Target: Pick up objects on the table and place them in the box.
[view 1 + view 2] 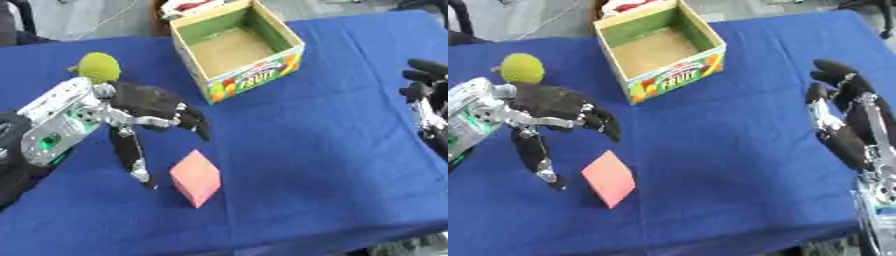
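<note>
While a blue cloth covers the whole table, an open cardboard fruit box sits at the far middle w/ nothing inside. Left hand hangs above the cloth, fingers spread, thumb pointing down, holding nothing. Right hand hovers open at the right edge, fingers up. Pink block lies just beside the left thumb. Yellow-green ball sits behind the left wrist.
</note>
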`<state>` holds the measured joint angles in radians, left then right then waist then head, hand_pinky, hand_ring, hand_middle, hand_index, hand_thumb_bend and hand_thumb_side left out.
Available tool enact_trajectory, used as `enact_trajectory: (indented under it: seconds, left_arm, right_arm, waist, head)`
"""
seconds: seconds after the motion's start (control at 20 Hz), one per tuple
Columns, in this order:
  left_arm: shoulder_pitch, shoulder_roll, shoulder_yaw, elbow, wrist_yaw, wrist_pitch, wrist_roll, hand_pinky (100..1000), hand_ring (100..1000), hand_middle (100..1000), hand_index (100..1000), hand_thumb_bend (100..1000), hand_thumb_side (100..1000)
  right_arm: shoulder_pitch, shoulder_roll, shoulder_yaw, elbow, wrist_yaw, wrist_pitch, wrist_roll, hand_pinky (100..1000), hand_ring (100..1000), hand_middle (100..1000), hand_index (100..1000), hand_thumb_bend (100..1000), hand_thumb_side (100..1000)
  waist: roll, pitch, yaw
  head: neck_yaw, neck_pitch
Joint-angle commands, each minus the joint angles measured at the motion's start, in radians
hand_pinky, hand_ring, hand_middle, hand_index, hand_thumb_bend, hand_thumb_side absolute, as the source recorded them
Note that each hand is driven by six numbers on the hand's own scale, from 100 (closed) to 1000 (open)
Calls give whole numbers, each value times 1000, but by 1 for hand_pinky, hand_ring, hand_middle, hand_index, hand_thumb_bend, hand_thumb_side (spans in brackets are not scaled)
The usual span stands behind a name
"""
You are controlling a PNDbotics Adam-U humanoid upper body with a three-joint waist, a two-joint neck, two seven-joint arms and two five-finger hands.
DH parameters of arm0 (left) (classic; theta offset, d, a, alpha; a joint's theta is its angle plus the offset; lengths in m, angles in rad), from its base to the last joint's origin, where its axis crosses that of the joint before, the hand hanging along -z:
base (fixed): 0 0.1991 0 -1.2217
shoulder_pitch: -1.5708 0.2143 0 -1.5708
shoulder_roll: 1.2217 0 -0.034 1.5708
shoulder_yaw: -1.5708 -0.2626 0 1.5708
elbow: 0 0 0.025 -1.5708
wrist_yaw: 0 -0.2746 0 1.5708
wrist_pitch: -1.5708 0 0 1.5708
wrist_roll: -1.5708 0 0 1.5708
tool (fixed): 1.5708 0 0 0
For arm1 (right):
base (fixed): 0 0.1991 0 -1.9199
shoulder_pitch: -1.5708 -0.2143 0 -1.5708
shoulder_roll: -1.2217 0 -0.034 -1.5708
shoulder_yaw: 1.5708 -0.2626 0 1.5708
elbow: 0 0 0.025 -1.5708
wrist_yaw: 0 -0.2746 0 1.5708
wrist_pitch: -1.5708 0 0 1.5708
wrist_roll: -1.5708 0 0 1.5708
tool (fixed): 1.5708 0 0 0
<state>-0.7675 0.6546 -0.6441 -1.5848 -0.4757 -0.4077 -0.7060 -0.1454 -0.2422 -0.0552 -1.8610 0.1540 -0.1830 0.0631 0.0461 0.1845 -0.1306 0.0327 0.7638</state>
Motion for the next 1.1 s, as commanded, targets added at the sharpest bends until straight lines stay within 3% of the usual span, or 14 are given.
enact_trajectory:
  seconds: [0.05, 0.55, 1.1]
  left_arm:
    - [-27, -13, 18, 22, -6, -208, -201, 815, 792, 832, 889, 721, 226]
    - [-56, -90, -1, 81, -33, -238, -201, 812, 788, 826, 884, 688, 225]
    - [-53, -93, -41, 117, -24, -261, -201, 783, 751, 779, 862, 653, 202]
  right_arm:
    - [-9, -18, -3, -11, -8, -2, 3, 761, 855, 848, 841, 100, 541]
    - [-7, -13, -2, -9, -10, -2, 5, 761, 855, 848, 841, 100, 544]
    - [-7, -13, -2, -9, -11, -2, 7, 761, 855, 847, 841, 100, 545]
  waist:
    - [-5, -13, -3]
    - [-4, -14, -17]
    - [0, -13, -21]
  head:
    - [-3, -7]
    - [-4, -8]
    - [-7, -10]
